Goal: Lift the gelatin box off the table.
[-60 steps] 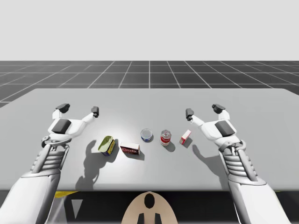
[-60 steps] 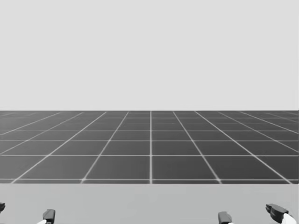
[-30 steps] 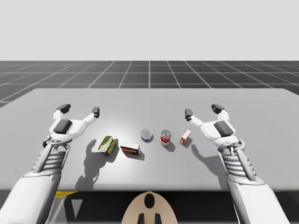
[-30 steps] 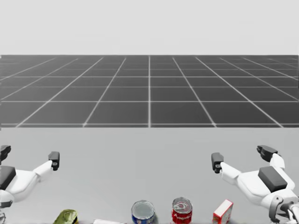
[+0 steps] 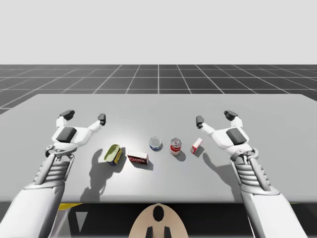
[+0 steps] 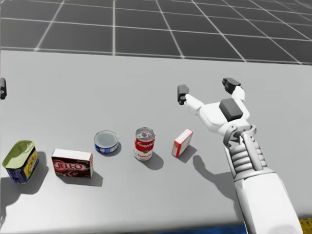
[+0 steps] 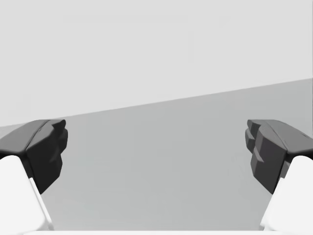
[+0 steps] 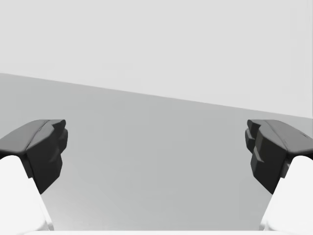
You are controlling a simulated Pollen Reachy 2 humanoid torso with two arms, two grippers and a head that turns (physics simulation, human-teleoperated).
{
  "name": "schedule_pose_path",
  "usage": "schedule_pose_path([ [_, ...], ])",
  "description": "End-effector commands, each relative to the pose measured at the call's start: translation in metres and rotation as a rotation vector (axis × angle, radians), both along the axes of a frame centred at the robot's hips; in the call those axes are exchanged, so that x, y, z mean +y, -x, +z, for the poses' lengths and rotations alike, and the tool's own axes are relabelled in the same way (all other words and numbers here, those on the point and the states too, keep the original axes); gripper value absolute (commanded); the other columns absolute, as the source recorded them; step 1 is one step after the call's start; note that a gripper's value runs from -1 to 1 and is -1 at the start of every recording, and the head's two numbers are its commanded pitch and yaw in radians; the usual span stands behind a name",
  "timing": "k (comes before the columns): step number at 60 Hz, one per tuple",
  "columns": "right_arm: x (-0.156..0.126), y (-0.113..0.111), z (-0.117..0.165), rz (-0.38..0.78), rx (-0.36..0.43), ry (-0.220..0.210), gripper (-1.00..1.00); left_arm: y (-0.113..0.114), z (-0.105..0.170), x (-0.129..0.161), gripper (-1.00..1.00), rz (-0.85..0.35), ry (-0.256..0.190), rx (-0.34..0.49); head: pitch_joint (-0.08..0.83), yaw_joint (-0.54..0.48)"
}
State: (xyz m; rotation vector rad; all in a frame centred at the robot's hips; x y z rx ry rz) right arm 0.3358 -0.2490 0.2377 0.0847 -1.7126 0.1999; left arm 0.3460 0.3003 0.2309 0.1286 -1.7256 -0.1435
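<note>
1. And here is the right claw [image 6: 206, 88]: fingers spread wide, nothing between them, and its wrist view looks out over bare counter [image 6: 73, 87]. It hangs beyond the red-and-white can [image 6: 144, 144], on that can's right and farther from the robot.
2. Over to the left claw [image 5: 84, 116]: it too is wide and empty, well apart from the can on its far left side.
3. Now the prize. The gelatin box [image 6: 183, 143] looks to be the small red-and-white box standing on edge just to the right of the can, close to it but not touching. It sits on the counter with its shadow right beside it, and no finger is on it. It lies between the can and the right claw, nearer the can.
4. The rest of the line-up runs out from the can's left. First comes a low blue can [image 6: 106, 142] just beside it, then a dark red flat box [image 6: 72, 163] farther left and nearer the robot. A green-topped tin [image 6: 19, 161] lies tilted at the far end.
5. The score so far, by the look of things, is nothing on the board. The box has not left the counter, and the approach, the grip and the lift are all to come. The right claw is the better placed of the two, being much closer to the box.
</note>
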Motion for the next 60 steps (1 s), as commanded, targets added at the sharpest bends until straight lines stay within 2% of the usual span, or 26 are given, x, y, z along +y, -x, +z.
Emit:
schedule_pose_path([
  [1,0.001,-0.001,-0.001,0.002,0.002,0.007,-1.00,0.001,0.001,-0.002,-1.00,-0.003,-0.003,-0.004,0.602,-0.24],
  [15,0.004,0.000,0.001,0.011,0.007,-0.002,-1.00,0.002,0.002,-0.002,-1.00,-0.009,0.003,-0.008,0.658,-0.30],
  [19,0.003,0.000,0.002,0.014,0.015,-0.015,-1.00,0.002,0.002,-0.002,-1.00,-0.009,0.004,-0.007,0.657,-0.30],
  [22,0.002,0.001,0.006,0.029,0.051,-0.051,-1.00,0.002,0.002,-0.002,-1.00,-0.007,0.004,-0.007,0.656,-0.30],
  [25,0.000,0.003,0.007,0.005,0.054,-0.059,-1.00,0.002,0.002,-0.002,-1.00,-0.003,0.007,-0.006,0.652,-0.29],
  [28,-0.003,0.007,0.010,0.047,0.055,-0.088,-1.00,0.002,0.002,-0.002,-1.00,0.000,0.011,-0.003,0.650,-0.28],
  [29,-0.003,0.007,0.011,0.051,0.057,-0.088,-1.00,0.002,0.002,-0.002,-1.00,0.001,0.011,-0.002,0.650,-0.28],
  [30,-0.004,0.011,0.013,0.072,0.058,-0.066,-1.00,0.002,0.002,-0.002,-1.00,0.003,0.012,-0.001,0.649,-0.28],
  [34,-0.005,0.018,0.016,0.138,0.067,-0.089,-1.00,0.002,0.002,-0.002,-1.00,0.005,0.013,0.001,0.650,-0.28],
  [36,-0.006,0.020,0.017,0.154,0.076,-0.085,-1.00,0.002,0.002,-0.002,-1.00,0.006,0.013,0.001,0.650,-0.28],
  [38,-0.009,0.025,0.016,0.212,0.086,-0.059,-1.00,0.003,0.002,-0.002,-1.00,0.006,0.013,0.001,0.650,-0.28],
  [43,-0.015,0.031,0.012,0.289,0.124,-0.028,-1.00,0.002,0.002,-0.002,-1.00,0.005,0.013,0.003,0.649,-0.28],
  [46,-0.020,0.035,0.005,0.327,0.127,0.024,-1.00,0.002,0.001,-0.002,-1.00,0.007,0.014,0.005,0.648,-0.28],
  [50,-0.024,0.039,-0.003,0.390,0.144,0.058,-1.00,0.001,0.001,-0.002,-1.00,0.009,0.017,0.006,0.647,-0.29],
  [53,-0.027,0.043,-0.008,0.432,0.162,0.077,-1.00,0.001,0.002,-0.002,-1.00,0.010,0.022,0.006,0.650,-0.29],
  [60,-0.035,0.048,-0.020,0.498,0.191,0.086,-1.00,0.001,0.003,-0.002,-1.00,0.008,0.026,0.004,0.652,-0.29],
])
